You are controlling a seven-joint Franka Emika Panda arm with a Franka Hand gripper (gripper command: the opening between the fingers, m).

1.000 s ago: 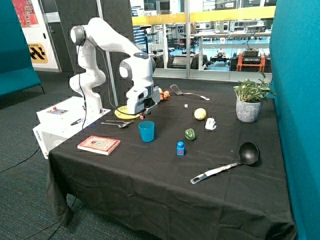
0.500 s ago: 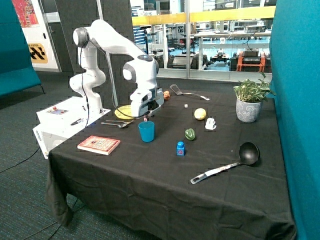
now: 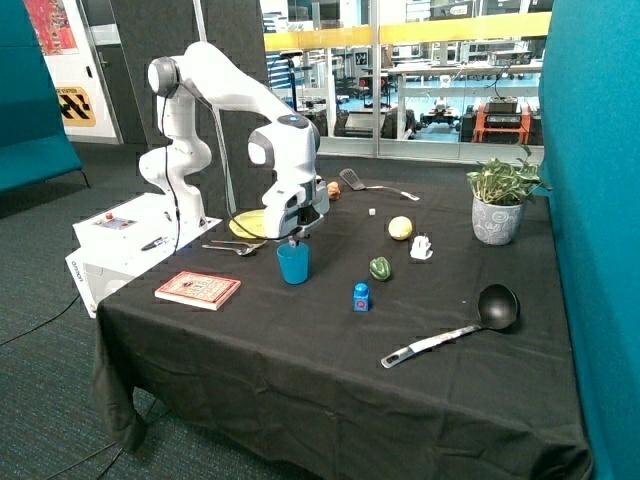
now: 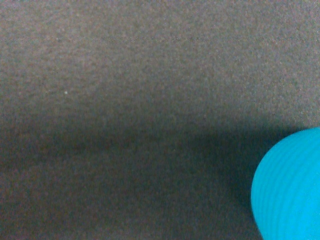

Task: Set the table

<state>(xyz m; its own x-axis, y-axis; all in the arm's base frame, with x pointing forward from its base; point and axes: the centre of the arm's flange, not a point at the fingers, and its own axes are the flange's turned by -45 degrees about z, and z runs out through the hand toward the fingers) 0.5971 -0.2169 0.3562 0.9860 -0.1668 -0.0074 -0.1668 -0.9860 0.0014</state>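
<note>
In front of the robot, table (image 3: pixel 300 340), matte black cloth

White Franka arm (image 3: pixel 225 85), glossy rounded links, grey joint rings, black cable along the upright links. Gripper (image 3: pixel 293 238) end dark underneath. White box base (image 3: pixel 135 235), red button on top.

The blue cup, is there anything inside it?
The blue cup stands upright on the table. Its inside is hidden by its wall. The gripper hovers just above it.
</note>
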